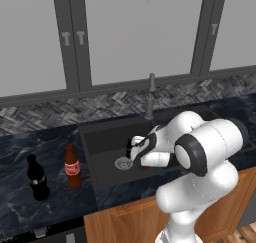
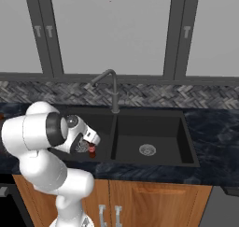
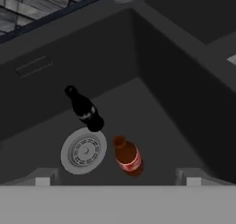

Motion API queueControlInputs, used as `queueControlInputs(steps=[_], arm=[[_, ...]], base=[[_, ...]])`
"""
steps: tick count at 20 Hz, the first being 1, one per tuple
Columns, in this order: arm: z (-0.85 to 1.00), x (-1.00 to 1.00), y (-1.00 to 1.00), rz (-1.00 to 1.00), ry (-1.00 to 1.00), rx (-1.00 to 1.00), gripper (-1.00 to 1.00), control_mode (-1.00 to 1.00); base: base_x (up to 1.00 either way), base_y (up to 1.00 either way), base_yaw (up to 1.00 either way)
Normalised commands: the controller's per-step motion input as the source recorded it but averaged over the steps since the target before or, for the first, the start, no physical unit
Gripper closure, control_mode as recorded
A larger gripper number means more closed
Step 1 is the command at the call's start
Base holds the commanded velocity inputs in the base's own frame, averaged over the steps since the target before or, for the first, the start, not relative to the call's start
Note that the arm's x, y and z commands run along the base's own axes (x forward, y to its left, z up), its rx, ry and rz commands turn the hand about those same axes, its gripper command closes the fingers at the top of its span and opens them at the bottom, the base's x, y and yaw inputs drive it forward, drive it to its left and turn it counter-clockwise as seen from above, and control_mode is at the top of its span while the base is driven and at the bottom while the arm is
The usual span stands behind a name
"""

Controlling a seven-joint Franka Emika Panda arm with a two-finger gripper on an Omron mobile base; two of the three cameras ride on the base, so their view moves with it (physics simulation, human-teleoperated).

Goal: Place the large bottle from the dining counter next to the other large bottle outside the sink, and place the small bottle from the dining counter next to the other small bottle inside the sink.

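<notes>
Two large bottles stand side by side on the dark counter left of the sink: a black one (image 1: 37, 179) and a brown one with a red label (image 1: 73, 168). Inside the left basin, the hand view shows a small black bottle (image 3: 85, 110) and a small brown bottle with a red label (image 3: 127, 156), both next to the round drain (image 3: 84, 150). My gripper (image 3: 117, 178) hangs open just above the small brown bottle, and its fingertips (image 3: 44, 177) stand wide on either side without touching it. The gripper (image 1: 131, 148) reaches down into the sink (image 1: 100, 137).
The faucet (image 1: 150, 94) rises behind the sink between its two basins. The right basin (image 2: 154, 128) has its own drain (image 2: 147, 150). A herringbone backsplash and windows close the back. Wooden cabinet fronts sit under the counter edge.
</notes>
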Motion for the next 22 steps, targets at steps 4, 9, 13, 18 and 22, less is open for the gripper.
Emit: queueControlInputs(steps=[4, 9, 13, 18, 22], arm=[[0.48, 0.80, -0.01, 0.00, 0.02, 0.00, -1.00, -1.00], [0.38, 0.28, 0.00, 0.00, 0.05, 0.00, -1.00, -1.00], [0.06, 0.00, 0.00, 0.00, 0.00, 0.00, -1.00, -1.00], [0.38, -0.06, 0.00, 0.00, 0.00, 0.00, -1.00, -1.00], [0.12, -0.31, 0.00, 0.00, 0.00, 0.00, -1.00, -1.00]], base=[[0.00, 0.00, 0.00], [0.00, 0.00, 0.00], [0.00, 0.00, 0.00], [0.00, 0.00, 0.00], [0.00, 0.00, 0.00]])
